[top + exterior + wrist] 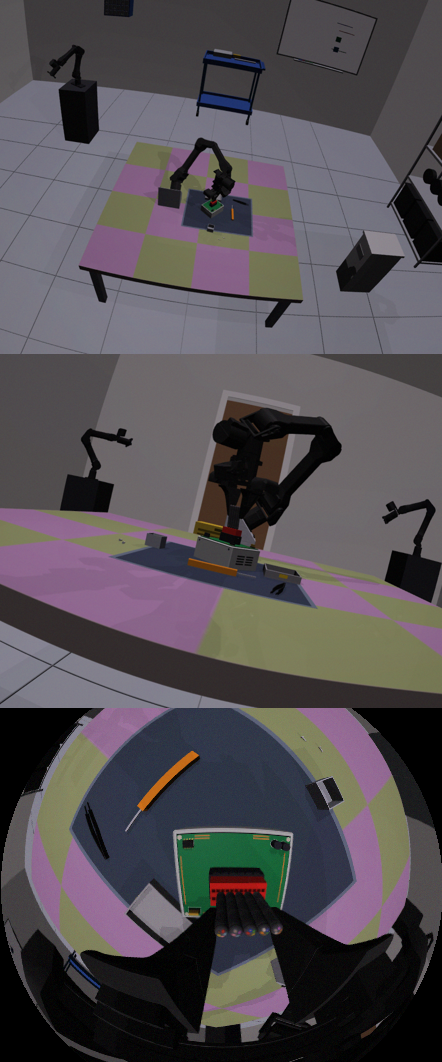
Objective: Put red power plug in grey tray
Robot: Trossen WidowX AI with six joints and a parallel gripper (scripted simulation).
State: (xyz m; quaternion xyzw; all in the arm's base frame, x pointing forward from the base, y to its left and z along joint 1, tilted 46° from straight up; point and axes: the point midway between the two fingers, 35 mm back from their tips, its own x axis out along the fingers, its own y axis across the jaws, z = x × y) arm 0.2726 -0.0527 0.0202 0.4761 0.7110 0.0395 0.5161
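The end effector (213,201) (235,516) (242,914) points down over the board, its fingers closed on the red power plug (213,202) (232,531) (238,886) and standing on either side of it where its dark cables (233,516) (248,915) rise. The plug is at the black socket (230,538) (236,872) on the green circuit board (217,207) (212,539) (225,853); how deep it sits cannot be told. The board forms the top of a pale grey case (212,213) (212,551) (232,831), which stands on a dark blue mat (239,225) (165,560) (240,773). Near the case is the shallow grey tray (273,572) (160,910), with a yellow label on its side in the exterior view; the plug is outside it. An orange-handled screwdriver (232,213) (212,567) (167,782) lies on the mat, and black pliers (240,202) (278,589) (96,831) lie nearer the mat's edge. On the opposite side of the case from the tray, a small grey box (210,228) (155,540) (326,793) stands at the mat's border. Beyond it, two tiny screws (223,238) (123,542) (320,748) lie on the pink-and-green checked table (165,254) (258,612) (55,823). Farther out, a blue cart (228,65) stands well apart from the table, near the wall.
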